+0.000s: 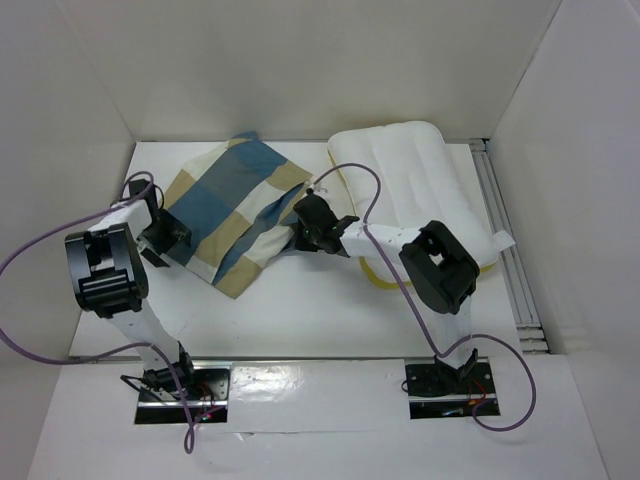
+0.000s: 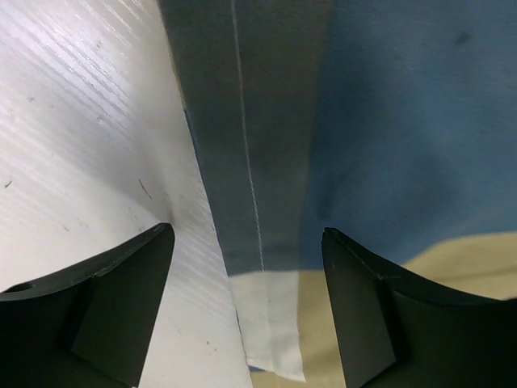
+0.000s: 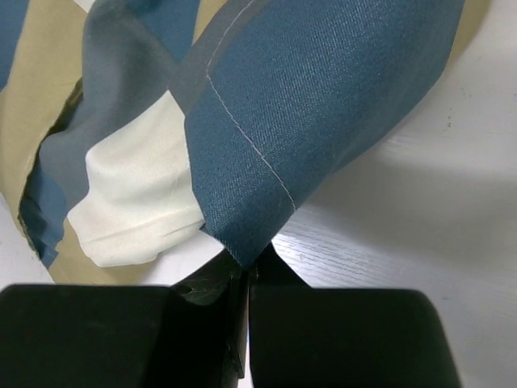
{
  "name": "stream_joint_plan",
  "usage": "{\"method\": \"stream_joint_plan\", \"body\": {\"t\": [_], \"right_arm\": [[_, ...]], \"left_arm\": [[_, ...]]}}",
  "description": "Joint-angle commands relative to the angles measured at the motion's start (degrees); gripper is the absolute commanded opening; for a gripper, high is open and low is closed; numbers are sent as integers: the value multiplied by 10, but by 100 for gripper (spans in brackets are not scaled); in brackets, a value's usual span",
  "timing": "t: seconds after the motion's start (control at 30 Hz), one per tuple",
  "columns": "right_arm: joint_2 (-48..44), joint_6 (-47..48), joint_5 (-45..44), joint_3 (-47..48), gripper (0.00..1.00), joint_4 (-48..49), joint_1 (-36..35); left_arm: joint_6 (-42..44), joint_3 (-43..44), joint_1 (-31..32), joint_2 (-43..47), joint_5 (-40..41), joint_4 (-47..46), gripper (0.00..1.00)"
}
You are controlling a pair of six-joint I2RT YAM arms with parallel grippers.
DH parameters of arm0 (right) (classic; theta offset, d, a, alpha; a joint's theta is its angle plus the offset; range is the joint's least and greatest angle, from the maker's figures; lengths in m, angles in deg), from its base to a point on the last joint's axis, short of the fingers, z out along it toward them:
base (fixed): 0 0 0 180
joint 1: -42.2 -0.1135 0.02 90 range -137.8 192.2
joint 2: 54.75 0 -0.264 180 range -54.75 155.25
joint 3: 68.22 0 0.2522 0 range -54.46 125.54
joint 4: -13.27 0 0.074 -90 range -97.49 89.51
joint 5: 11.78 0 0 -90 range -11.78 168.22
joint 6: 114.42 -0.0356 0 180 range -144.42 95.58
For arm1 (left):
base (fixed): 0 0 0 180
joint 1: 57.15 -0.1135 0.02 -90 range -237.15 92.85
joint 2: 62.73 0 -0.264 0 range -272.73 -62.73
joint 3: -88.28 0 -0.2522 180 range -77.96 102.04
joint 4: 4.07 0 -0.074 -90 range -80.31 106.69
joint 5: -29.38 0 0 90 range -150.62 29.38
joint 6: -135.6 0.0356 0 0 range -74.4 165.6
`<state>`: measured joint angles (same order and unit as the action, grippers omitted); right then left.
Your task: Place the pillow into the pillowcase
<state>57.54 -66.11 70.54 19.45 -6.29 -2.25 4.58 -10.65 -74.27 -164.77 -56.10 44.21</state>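
The pillowcase (image 1: 232,205), in blue, tan and cream blocks, lies crumpled on the white table left of centre. The white pillow (image 1: 415,185) with its yellow edge band lies at the back right, apart from the cloth. My right gripper (image 1: 303,232) is shut on the pillowcase's right blue hem (image 3: 266,153), which runs pinched between the closed fingers and lifts off the table. My left gripper (image 1: 172,237) stands open at the cloth's left edge; its two black fingers (image 2: 121,299) straddle the stitched hem (image 2: 258,210) without touching it.
White walls enclose the table on three sides. A metal rail (image 1: 505,250) runs along the right edge beside the pillow. Purple cables (image 1: 40,250) loop from both arms. The arm bases (image 1: 180,385) sit at the near edge.
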Motion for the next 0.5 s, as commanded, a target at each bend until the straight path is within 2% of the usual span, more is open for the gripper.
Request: {"method": "stream_joint_plan", "body": {"t": [0.0, 0.13, 0.23, 0.3, 0.33, 0.37, 0.4, 0.43, 0.47], "right_arm": [[-22, 13, 2, -6, 0, 27, 11], [-28, 18, 2, -6, 0, 27, 16], [-33, 18, 7, -13, 0, 33, 22], [-39, 18, 7, -18, 0, 33, 22], [-39, 23, 7, -18, 0, 33, 22], [-39, 23, 7, -18, 0, 33, 22], [-39, 23, 7, -18, 0, 33, 27], [-39, 23, 7, -18, 0, 33, 27], [-44, 28, 13, -18, 0, 27, 27]], "left_arm": [[-18, 19, -4, -28, 26, 13, 87], [-24, 26, -4, -54, 26, 13, 87], [-30, 42, -4, -75, 32, 13, 82], [-30, 50, -4, -80, 32, 8, 70], [-30, 58, -4, -94, 25, 8, 63], [-30, 63, -4, -99, 14, 8, 48], [-24, 72, -4, -105, 14, 8, 14], [-24, 77, -4, -105, 8, 8, 0], [-24, 84, -4, -113, 8, 14, 0]]}}
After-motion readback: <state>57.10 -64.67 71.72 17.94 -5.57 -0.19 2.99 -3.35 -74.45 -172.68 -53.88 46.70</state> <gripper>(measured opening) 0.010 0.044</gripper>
